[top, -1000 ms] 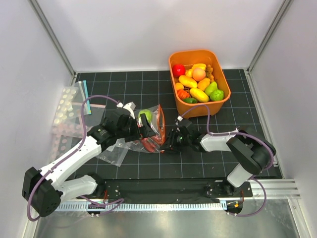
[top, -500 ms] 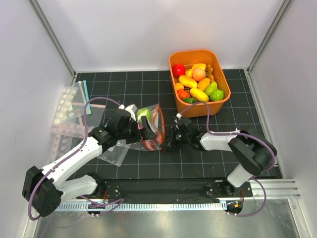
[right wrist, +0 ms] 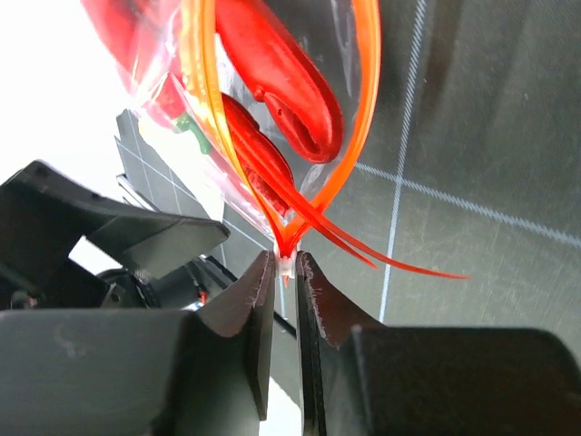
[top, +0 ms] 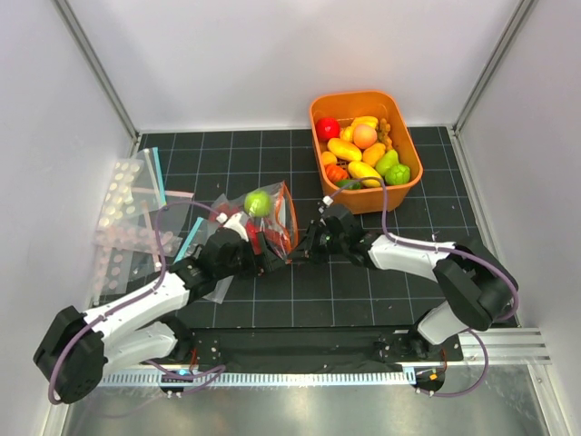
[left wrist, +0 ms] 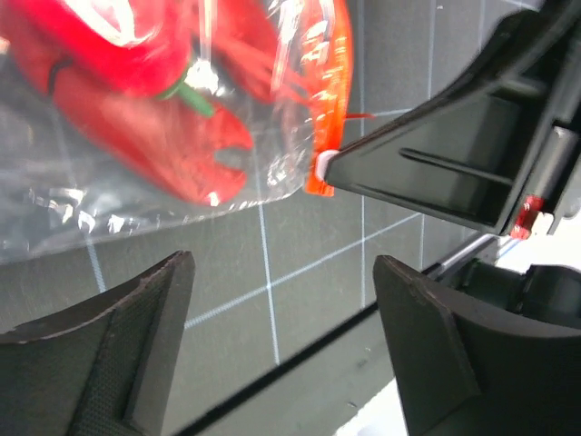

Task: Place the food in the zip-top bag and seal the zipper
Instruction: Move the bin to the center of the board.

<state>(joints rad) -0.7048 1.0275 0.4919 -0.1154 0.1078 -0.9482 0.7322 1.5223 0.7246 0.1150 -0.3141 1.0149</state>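
Note:
The clear zip-top bag (top: 238,205) lies at the table's middle with the red lobster (top: 261,240) and the light-green fruit (top: 258,202) inside it. Its red-orange zipper (top: 289,220) gapes open, the two strips spread apart in the right wrist view (right wrist: 363,136). My right gripper (top: 298,254) is shut on the zipper's near end (right wrist: 286,259), with a lobster claw (right wrist: 281,82) just beyond. My left gripper (top: 272,262) is open and empty (left wrist: 283,272), just near of the bag (left wrist: 136,213) and lobster (left wrist: 136,109), beside the right fingers (left wrist: 436,173).
An orange basket (top: 356,94) of toy produce stands at the back right. Flat clear bags (top: 127,209), one with a teal strip (top: 156,174), lie at the left by the wall. Another clear bag (top: 211,286) lies under the left arm.
My left gripper has come down and begun to close. The bag has shifted a little back and left. My right gripper has risen, now pinching the zipper's end.

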